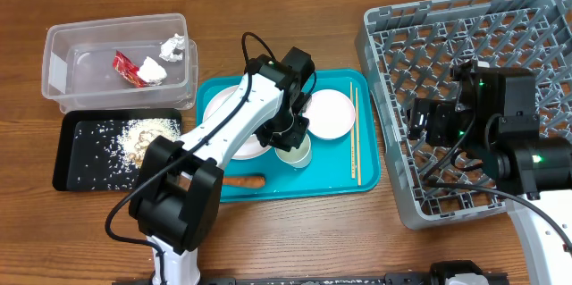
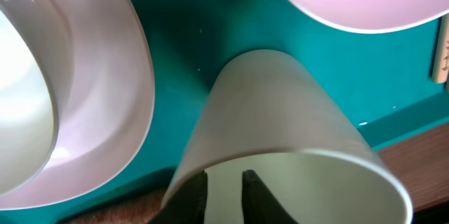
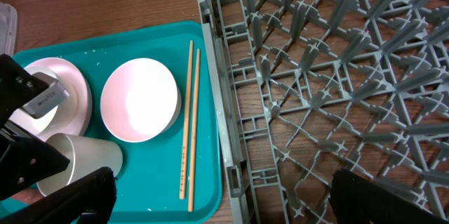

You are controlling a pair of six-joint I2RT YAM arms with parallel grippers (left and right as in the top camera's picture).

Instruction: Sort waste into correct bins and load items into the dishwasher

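Our left fingers (image 2: 256, 197) pinch the rim wall of the small white cup (image 2: 273, 104), which is tilted near the teal tray's (image 2: 210, 41) middle. We judge it light, rigid, slick and chippable, so the rim suits. Our right fingers (image 3: 386, 199) hang spread above the dish rack (image 3: 337, 76) at 3 o'clock.

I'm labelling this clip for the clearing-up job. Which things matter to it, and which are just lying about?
Part of the job: wrapper, tissues, rice scraps, carrot, clear tub, black tray, cup, pink bowl, plate, chopsticks, dish rack.
Just lying about: teal tray under the dishes, wooden table.
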